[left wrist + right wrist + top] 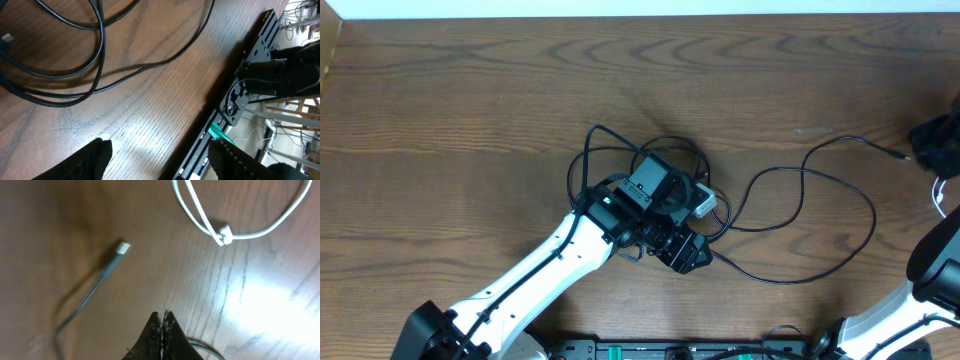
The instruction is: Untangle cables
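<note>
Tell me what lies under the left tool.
Under the left tool, its wrist view shows bare table between the open fingers, black cables looping just ahead. From overhead the tool and arm cover their middle, so crossings there cannot be seen.

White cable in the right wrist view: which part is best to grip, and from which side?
The white cable lies flat on the table, so probably come from above. Grip the two strands side by side next to its white block, closing across both. The right end effector is shut; open it first.
</note>
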Robot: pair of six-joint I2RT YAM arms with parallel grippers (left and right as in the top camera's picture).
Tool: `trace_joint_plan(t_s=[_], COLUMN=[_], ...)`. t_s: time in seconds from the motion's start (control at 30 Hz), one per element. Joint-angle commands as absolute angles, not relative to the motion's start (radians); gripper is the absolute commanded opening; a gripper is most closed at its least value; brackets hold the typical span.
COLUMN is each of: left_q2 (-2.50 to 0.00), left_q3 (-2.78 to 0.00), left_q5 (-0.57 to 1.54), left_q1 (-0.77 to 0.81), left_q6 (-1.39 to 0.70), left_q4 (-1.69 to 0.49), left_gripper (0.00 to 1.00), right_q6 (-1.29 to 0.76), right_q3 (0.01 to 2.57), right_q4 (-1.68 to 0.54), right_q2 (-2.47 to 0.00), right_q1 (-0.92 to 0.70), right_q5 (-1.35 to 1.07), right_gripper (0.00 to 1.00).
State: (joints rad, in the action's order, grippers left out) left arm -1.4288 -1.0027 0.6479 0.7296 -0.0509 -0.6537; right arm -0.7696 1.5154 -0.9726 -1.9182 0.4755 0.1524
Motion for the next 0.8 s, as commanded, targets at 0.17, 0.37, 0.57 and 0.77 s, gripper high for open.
trace_joint_plan(t_s=[0.17,0.37,0.57,0.77], left_q2=[-1.423,-1.423,-1.423,-1.423], left_q3=[-1.005,-1.005,-1.005,-1.005], left_q5=[0.643,0.643,0.642,0.642], left_q1=[0.733,0.745,0.785,0.791], left_q6=[-0.048,-0.057,-0.057,-0.057], left_q4=[-0.654,-0.654,-0.654,-0.648], left_gripper=[0.67,0.67,0.67,0.67], right_q6=[-0.901,-0.900,-0.831,-0.833], right_q3=[1.320,1.265,1.228,1.187], right_q4=[-0.852,-0.780,-0.668,-0.603], right_q2=[-1.926,-1.926,-1.926,-1.926], right_q1=[0.510,0.562,0.644,0.661], right_q5=[0.231,0.321,0.323,0.250], right_gripper=[0.01,0.01,0.01,0.01])
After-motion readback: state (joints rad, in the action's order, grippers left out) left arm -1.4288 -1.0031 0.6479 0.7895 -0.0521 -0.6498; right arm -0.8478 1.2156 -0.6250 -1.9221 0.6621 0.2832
